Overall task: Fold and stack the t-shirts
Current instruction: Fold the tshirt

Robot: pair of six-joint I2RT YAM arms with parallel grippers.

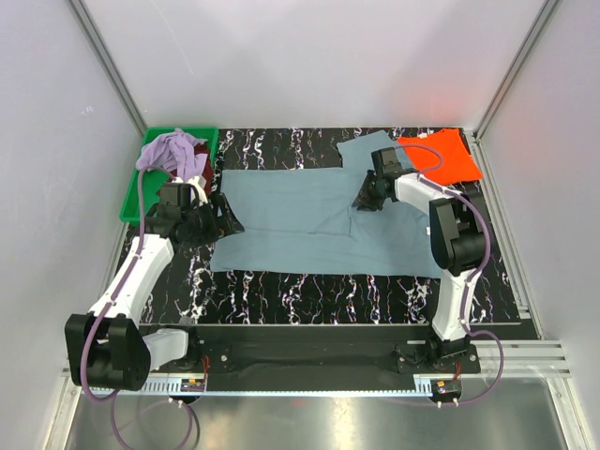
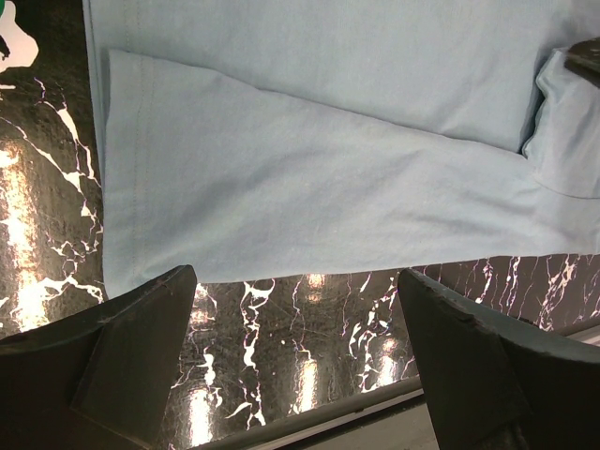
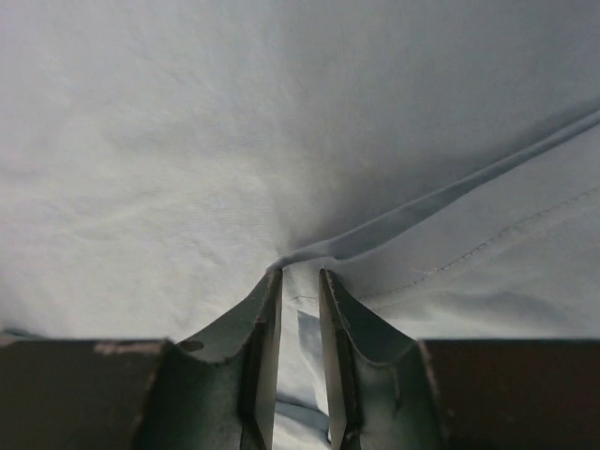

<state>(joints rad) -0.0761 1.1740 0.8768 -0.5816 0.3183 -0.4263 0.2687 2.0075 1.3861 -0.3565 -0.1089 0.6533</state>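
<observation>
Right gripper (image 3: 300, 274): jaws narrow at a fold of the blue-grey t-shirt (image 1: 291, 216), hold unconfirmed. Left gripper (image 2: 295, 275): jaws wide at its hem. If only thinly pinched, the fold could be lost.

Blue-grey cloth t-shirt (image 1: 309, 220) lies flat mid-table (image 1: 300, 291). Green plastic tray (image 1: 134, 195) sits off its far-left corner, with a crumpled lavender cloth t-shirt (image 1: 169, 150) in it and a dark maroon cloth t-shirt (image 1: 200, 148) partly under that. Folded orange cloth t-shirt (image 1: 441, 155) lies just beside its far-right corner.
</observation>
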